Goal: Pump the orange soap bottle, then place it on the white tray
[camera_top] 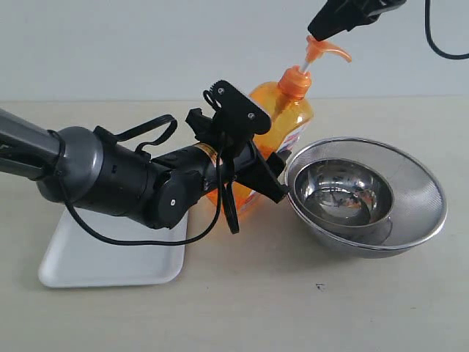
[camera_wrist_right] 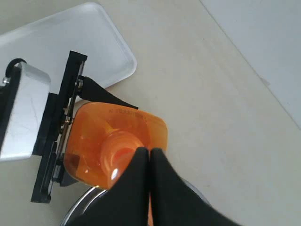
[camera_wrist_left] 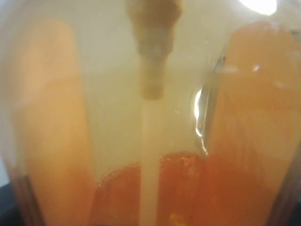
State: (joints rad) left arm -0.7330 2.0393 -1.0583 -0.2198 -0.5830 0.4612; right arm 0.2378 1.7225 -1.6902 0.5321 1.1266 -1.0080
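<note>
The orange soap bottle [camera_top: 293,117] is held tilted to the right between the white tray [camera_top: 110,257] and the steel bowls. My left gripper [camera_top: 256,147] holds its body from the tray side, one finger on each flat face. In the left wrist view the bottle [camera_wrist_left: 235,117] fills the picture, with its dip tube and the orange soap level showing. My right gripper [camera_top: 316,31] is shut, and its tips rest on top of the orange pump head [camera_top: 322,50]. From above, the shut right gripper [camera_wrist_right: 150,151] covers part of the pump over the bottle [camera_wrist_right: 94,141].
Two nested steel bowls [camera_top: 366,194] sit just right of the bottle, almost touching it; their rim [camera_wrist_right: 77,209] shows under the right gripper. The white tray [camera_wrist_right: 61,42] lies partly beneath the left arm. A black cable loops from the left arm.
</note>
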